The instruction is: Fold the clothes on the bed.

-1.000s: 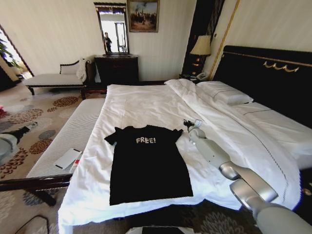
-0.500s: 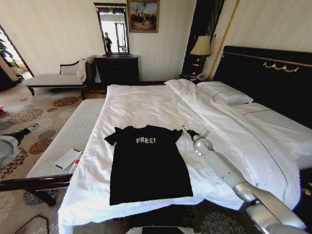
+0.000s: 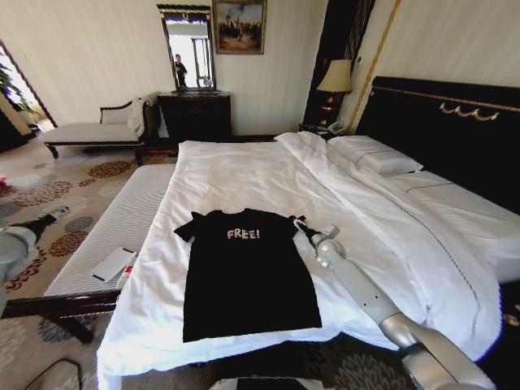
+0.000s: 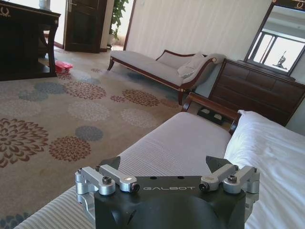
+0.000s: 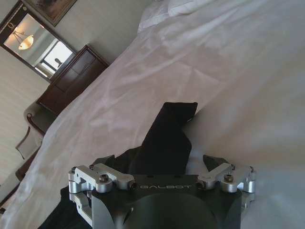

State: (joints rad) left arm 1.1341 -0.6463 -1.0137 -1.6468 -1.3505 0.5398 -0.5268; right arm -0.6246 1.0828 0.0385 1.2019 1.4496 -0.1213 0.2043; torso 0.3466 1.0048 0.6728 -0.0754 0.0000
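Head view: the black T-shirt (image 3: 248, 272) lies flat and unfolded on the near part of the bed (image 3: 244, 175), "FREE!" facing up, sleeves spread. Over the last second the right gripper (image 3: 302, 227) has swung from the bare sheet beside the shirt in toward the shirt's right sleeve (image 3: 294, 221), and it now sits at the sleeve's edge. The arm stretches low across the bedding. Whether the tips touch cloth cannot be told from here. The left gripper (image 3: 50, 214) stays off to the left, over the carpet beside the bench (image 3: 114, 223), with no visible shift. The shirt itself has not moved.

Left wrist view: the left gripper (image 4: 169, 164) has its fingers spread apart with nothing between them, over the striped bench (image 4: 176, 143); the bed edge (image 4: 271, 148) is off to one side.

Right wrist view: the right gripper (image 5: 159, 162) has its fingers wide open, and the sleeve (image 5: 167, 136) lies on the sheet in line with the gap between them, ungrasped.

Judgement: the approach to the sleeve looks nearly complete, and the first fold has not begun.
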